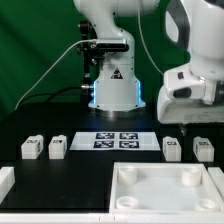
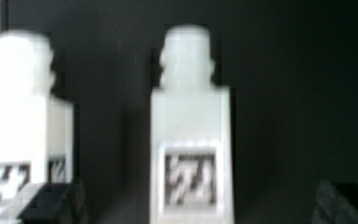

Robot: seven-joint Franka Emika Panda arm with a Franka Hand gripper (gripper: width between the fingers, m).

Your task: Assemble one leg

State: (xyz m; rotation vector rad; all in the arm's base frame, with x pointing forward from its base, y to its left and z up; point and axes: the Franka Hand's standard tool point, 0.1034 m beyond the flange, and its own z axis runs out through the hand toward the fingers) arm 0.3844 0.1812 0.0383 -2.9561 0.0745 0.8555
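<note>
The end effector (image 2: pixel 197 205) hangs released over the leg (image 2: pixel 194 125) on the tabletop (image 1: pixel 90 168). It should descend straight, centred, and stay clear of the neighbouring leg (image 2: pixel 23 120).

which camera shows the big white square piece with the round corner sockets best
The exterior view. The square piece lies at the front on that view's right, its raised rim and round sockets plain. The wrist view shows none of it, only two legs close up.
</note>
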